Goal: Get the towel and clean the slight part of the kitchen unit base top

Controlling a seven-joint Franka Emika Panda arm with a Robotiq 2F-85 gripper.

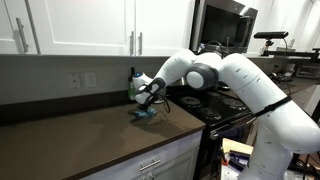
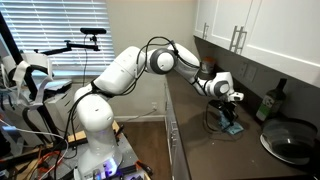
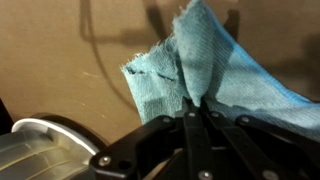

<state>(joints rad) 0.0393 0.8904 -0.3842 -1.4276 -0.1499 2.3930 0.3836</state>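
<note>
My white jointed arm (image 1: 250, 85) reaches out from its base over the counter, elbow high and wrist bent steeply down. This leaves my black two-fingered gripper (image 3: 195, 110) pointing at the work surface. In both exterior views the gripper (image 1: 146, 103) (image 2: 229, 110) hangs low, just above the top.

My fingers (image 3: 188, 125) are pressed together and clamped on a fold of the light blue woven cloth towel (image 3: 205, 65). In the wrist view the cloth fans away from the fingertips, frayed along one edge, and lies against the brown surface. In both exterior views the towel (image 1: 145, 115) (image 2: 232, 127) is a small bunch directly under the gripper, resting on the counter.

The surface is a dark brown smooth kitchen countertop (image 1: 70, 135) (image 2: 205, 150) with white drawer fronts (image 1: 150, 165) below it. Behind it is a grey wall carrying two white wall outlets (image 1: 82, 80), and above hang white upper cabinets (image 1: 80, 25) with slim metal handles. A black stove top (image 1: 215, 105) sits beside the counter, under my forearm.

In an exterior view a dark glass bottle (image 2: 276, 100) stands by the wall beyond the towel — any print on it is too small to read. A see-through round vessel (image 2: 292, 142) lies near it. Pale window blinds (image 2: 60, 25) fill the wall behind my base.
</note>
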